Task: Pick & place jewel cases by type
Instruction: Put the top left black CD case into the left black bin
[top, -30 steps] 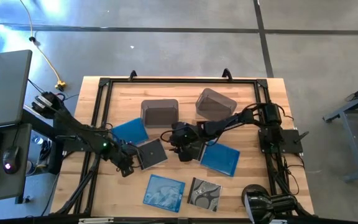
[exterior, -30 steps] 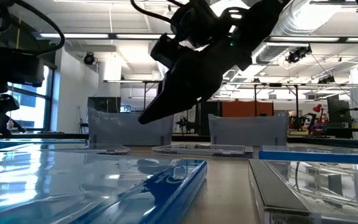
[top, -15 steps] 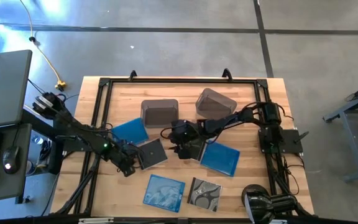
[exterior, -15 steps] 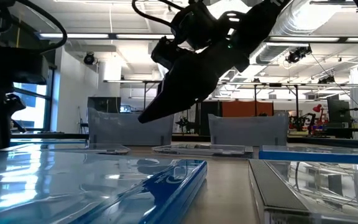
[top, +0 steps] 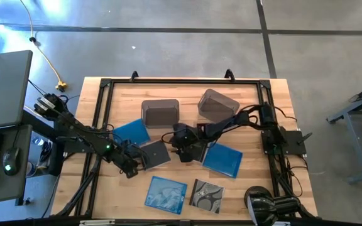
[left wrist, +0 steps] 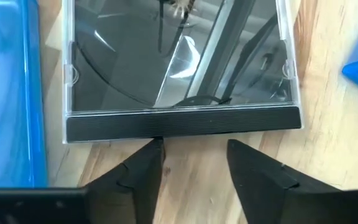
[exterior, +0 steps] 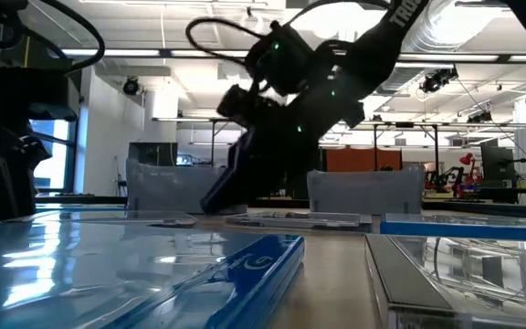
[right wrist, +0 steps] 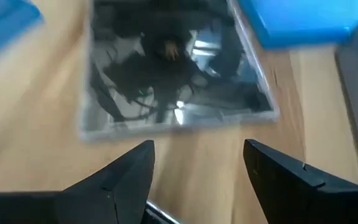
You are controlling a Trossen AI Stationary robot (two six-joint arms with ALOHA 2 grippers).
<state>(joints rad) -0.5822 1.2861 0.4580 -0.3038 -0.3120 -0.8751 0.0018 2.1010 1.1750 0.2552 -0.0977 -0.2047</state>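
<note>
Jewel cases lie flat on the wooden table (top: 250,94), and the dark case (top: 153,154) in the middle is the landmark. It is square, so it has no long side, and it sits a little turned against the table's edges. In the left wrist view its black spine (left wrist: 182,123) faces the left gripper (left wrist: 191,165), whose fingers are open and hold nothing, with one tip just at the spine. From above, this gripper (top: 131,168) sits at the dark case's left edge.

A plain blue case (top: 131,132) lies just beside it toward the far-left. The right gripper (top: 184,154) hangs on its right side, fingers open and empty. The right wrist view shows the same dark case (right wrist: 176,78) lying flat in front of its fingers. Another blue case (top: 222,159) lies further right. The cloud-patterned blue case (top: 166,193) and the silvery one (top: 207,195) lie nearer the front edge, with bare wood between. Two grey bins (top: 161,113) stand behind, side by side.

The low view alone shows the right gripper (exterior: 222,196) lifted off the table.
</note>
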